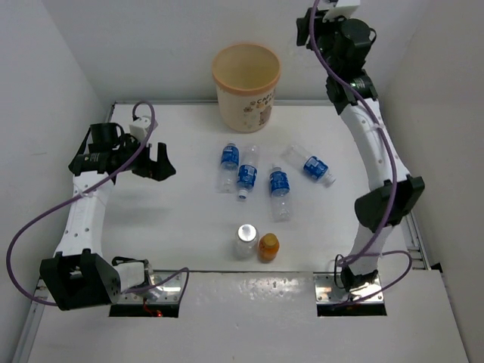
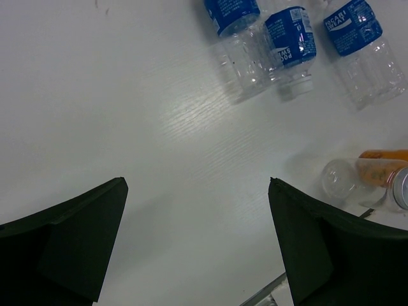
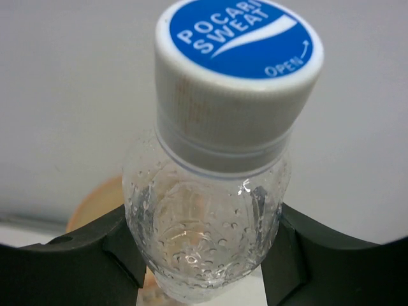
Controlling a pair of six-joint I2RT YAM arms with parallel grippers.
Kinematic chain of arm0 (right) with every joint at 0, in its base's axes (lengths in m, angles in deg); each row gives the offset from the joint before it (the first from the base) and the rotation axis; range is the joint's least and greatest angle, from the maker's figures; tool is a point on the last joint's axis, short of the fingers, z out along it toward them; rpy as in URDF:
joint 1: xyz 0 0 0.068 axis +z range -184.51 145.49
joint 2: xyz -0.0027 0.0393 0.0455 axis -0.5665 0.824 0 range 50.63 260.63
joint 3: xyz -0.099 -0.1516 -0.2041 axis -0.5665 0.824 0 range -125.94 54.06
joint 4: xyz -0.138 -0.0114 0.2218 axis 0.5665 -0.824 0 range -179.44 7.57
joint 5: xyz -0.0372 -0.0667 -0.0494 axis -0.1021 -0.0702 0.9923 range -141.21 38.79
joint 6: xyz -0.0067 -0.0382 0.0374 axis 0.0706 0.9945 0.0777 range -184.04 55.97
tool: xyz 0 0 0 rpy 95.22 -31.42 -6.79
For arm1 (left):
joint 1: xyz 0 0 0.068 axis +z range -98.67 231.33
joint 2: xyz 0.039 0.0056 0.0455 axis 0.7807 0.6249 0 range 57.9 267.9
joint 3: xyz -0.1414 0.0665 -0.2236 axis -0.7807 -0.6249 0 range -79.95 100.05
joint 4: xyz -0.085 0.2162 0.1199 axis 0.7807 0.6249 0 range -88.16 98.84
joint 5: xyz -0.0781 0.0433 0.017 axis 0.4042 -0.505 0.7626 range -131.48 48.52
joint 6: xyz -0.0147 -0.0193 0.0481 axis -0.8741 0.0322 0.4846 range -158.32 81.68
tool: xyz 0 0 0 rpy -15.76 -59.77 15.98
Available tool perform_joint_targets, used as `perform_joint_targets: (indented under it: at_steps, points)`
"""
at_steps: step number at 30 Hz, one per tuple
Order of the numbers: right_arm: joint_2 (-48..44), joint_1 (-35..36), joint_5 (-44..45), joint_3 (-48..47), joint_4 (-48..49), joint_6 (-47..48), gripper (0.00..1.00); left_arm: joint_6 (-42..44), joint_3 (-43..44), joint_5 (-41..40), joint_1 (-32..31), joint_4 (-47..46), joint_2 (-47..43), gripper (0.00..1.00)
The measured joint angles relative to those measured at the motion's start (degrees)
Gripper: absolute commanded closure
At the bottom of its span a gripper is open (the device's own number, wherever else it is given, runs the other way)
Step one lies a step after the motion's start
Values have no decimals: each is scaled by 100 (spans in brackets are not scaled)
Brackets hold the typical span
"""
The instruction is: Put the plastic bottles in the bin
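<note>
I see one clear bottle held up in the air by my right end effector. Its dark fingers squeeze the bottle, one on each side. The bottle has little drops on it and a white cap with a blue top that says POCARI SWEAT. A bit of beige rim shows behind it, low and to the left.

The bin stands upright at the far edge of the worktop, by the back wall. Four blue-label bottles lie on their sides in front of it, near the middle of the worktop. The two on the left lie close together. Nearer to me, a silvery-topped bottle and a small orange bottle stand just beside each other.

My right arm reaches up high, to the right of the bin. My left end effector hangs over the left side of the worktop, well apart from the bottles. Its fingers are spread wide and hold nothing.
</note>
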Motion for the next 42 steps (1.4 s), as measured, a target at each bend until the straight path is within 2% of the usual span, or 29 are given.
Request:
perform_joint_targets:
  at_steps: [2,4,7,12,15,16,18,19,22,23,29,34,35,39,42]
  points:
    - [420,44,-101,-260,472,-105,94,26,0,20,0,0,4,0]
    - [898,116,-229,-505,892,-199,88,48,-2,39,0,0,28,0]
    - [1370,227,-350,-525,1307,-247,84,68,-44,101,24,-33,120,0]
    - [2122,509,-282,-732,1915,-188,81,87,-208,157,66,-48,323,0]
    - [2468,645,-190,-881,2212,-105,68,87,-262,166,90,-39,356,0]
    - [2573,693,-138,-903,2328,-50,54,90,-262,170,103,-42,356,0]
    - [2736,750,-63,-905,2465,17,42,90,-262,201,109,-55,356,0]
    - [2828,765,-7,-909,2531,48,32,90,-262,214,111,-50,356,0]
    - [3029,748,87,-909,2553,120,18,59,-260,144,20,-68,354,0]
    - [3071,739,103,-907,2533,133,1,35,-258,105,-24,-83,354,0]
    - [3008,695,48,-796,2223,186,1,-575,-175,-323,-756,-640,356,0]
    - [2411,662,-22,-540,1283,365,1,-1274,103,-1106,-1746,-1305,798,0]
    - [2142,651,-85,-372,970,431,6,-1349,258,-1296,-1952,-1397,1034,0]
    - [879,518,-337,428,-201,654,13,-1633,988,-1956,-2568,-1574,2068,3]
    - [-168,201,-463,1150,-909,597,13,-1878,1486,-2376,-2837,-1600,2815,5]
